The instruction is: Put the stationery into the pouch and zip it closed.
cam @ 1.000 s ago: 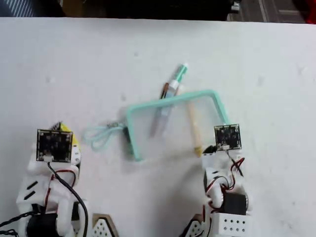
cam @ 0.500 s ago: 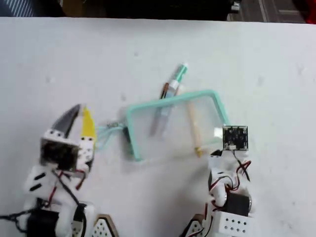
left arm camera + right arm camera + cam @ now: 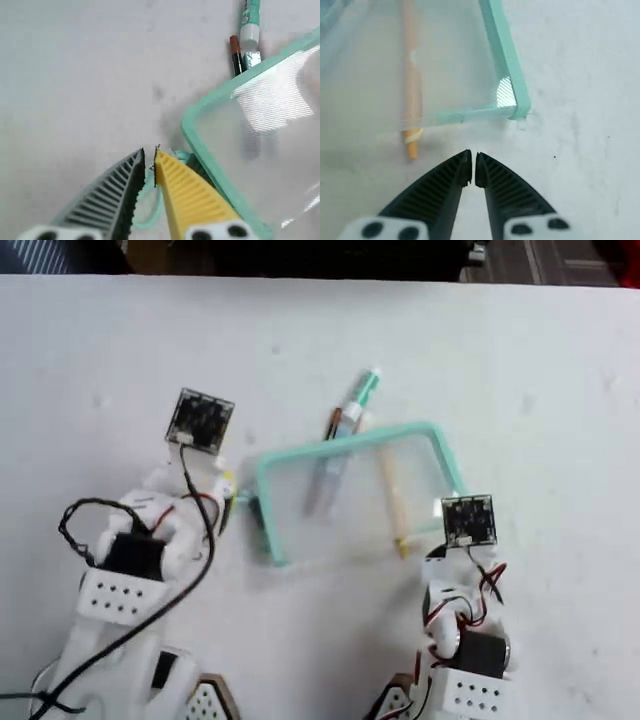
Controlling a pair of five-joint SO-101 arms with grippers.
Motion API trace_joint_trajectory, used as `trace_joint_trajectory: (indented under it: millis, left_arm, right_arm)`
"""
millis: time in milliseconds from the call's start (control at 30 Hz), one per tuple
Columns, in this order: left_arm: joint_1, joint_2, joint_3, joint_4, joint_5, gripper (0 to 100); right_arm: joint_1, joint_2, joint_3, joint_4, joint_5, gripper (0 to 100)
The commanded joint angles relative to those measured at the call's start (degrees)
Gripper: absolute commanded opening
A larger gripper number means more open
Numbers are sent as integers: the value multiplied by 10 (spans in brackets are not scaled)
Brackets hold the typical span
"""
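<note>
Pouch (image 3: 345, 447) sits on counter (image 3: 520, 390), pens (image 3: 365, 388) poking out the far edge. Left tool (image 3: 149, 156) and right tool (image 3: 472, 159) both clenched beside it. I'd push pens fully inside before zipping.

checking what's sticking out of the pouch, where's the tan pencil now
In the high view the tan pencil sits at the right side of the clear pouch, right of the pens, its near end poking out beside the right arm's fingers.

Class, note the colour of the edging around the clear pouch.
Mint green edging on the clear plastic pouch; clearest in the right wrist view.
</note>
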State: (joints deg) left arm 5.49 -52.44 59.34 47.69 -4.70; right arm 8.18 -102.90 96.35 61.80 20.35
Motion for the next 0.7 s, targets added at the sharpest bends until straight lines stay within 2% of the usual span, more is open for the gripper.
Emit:
trace_joint_trajectory:
  millis: [0, 167, 267, 400, 467, 567, 667]
  left_arm:
    - [-18, 19, 4, -60, 25, 72]
    - [-20, 19, 44, -113, 26, 72]
    - [-29, 19, 48, -120, 26, 72]
    - [-102, 14, 39, -120, 31, 72]
    - [-154, -4, 34, -117, 69, 72]
    - [-226, -51, 33, -106, 99, 72]
    - [-247, -113, 26, -58, 92, 103]
  right_arm:
    - [3, -4, 5, 0, 50, 22]
    - [3, -4, 2, 0, 113, 22]
    - [3, -4, -4, 0, 145, 22]
    - [3, -4, -69, 7, 169, 19]
    - [1, -3, -128, 29, 169, 21]
    - [-40, -1, -222, 63, 174, 21]
    - [-131, 2, -299, 98, 174, 21]
